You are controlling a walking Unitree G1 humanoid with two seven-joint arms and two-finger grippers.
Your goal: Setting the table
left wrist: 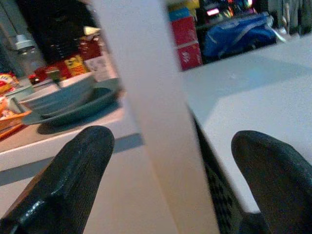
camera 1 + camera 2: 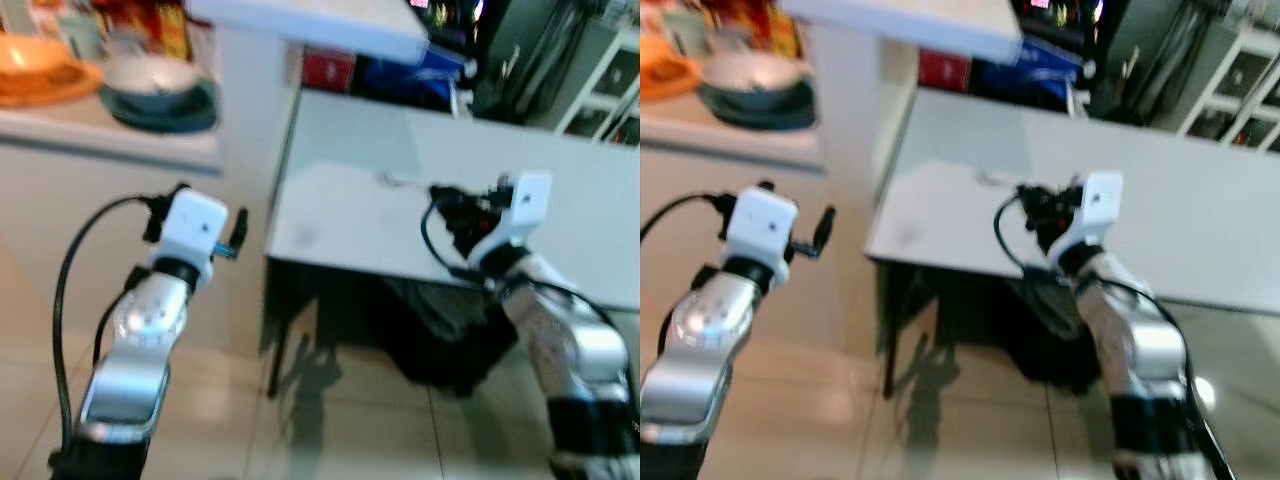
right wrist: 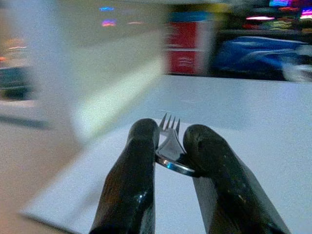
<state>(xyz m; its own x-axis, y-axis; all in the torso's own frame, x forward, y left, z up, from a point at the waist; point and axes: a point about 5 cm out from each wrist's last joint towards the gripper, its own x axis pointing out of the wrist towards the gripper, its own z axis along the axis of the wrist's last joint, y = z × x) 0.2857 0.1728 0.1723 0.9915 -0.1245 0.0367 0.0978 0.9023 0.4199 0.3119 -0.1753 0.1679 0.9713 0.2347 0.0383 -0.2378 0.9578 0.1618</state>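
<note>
Pinching one fork between its two fingers, my right gripper hangs over the white table. My left gripper is spread wide beside the counter, where two bowls sit on two plates.

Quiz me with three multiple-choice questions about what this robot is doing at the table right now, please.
1. Where is the fork?
A. between the right gripper's fingers
B. in a bowl
C. on the floor

2. What colour is the table?
A. black
B. white
C. green

3. How is the left gripper?
A. shut on a spoon
B. open, holding nothing
C. shut on a plate

Answers: 1 A, the right gripper pinches it above the table; 2 B, its top is white; 3 B, its fingers stand wide apart.
</note>
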